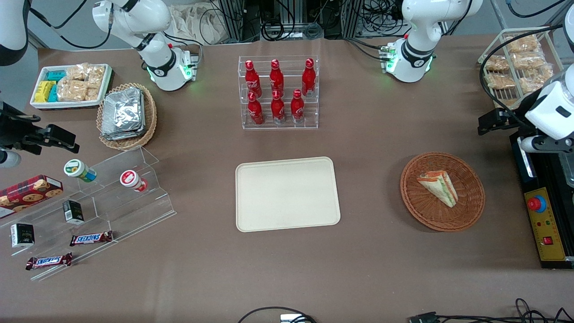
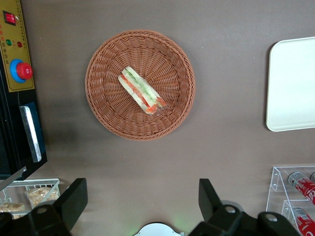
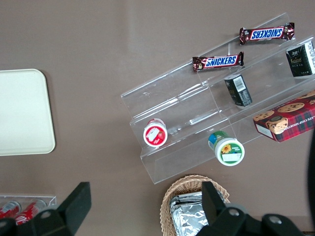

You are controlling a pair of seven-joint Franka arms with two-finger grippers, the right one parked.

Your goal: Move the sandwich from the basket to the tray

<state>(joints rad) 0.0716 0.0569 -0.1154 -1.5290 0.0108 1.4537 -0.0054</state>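
The brown table (image 1: 367, 148) fills the front view. At its centre lies the tray (image 1: 287, 194), cream-coloured, flat and bare. At about three o'clock from the tray, well apart from it and toward the working arm's end of the table, sits the round basket (image 1: 466, 211). The sandwich (image 1: 438, 188) lies inside the basket, a wedge with its striped edge facing up, slightly off the basket's middle toward eleven o'clock; in the wrist view the same sandwich (image 2: 141, 90) rests near the basket's (image 2: 106, 105) middle, with the tray's (image 2: 293, 83) edge showing off to one side.

At twelve o'clock from the tray, farther from the front camera, stands a clear rack of red bottles (image 1: 278, 92). At about nine o'clock from the tray is a clear stepped stand (image 1: 134, 197) holding cups and candy bars.

The gripper (image 1: 491, 122) hangs above the table at about one o'clock from the basket, near the black control box (image 1: 545, 224), and touches nothing. Its fingers (image 2: 74, 199) are spread wide with nothing between them, and they sit clear of the basket's rim.
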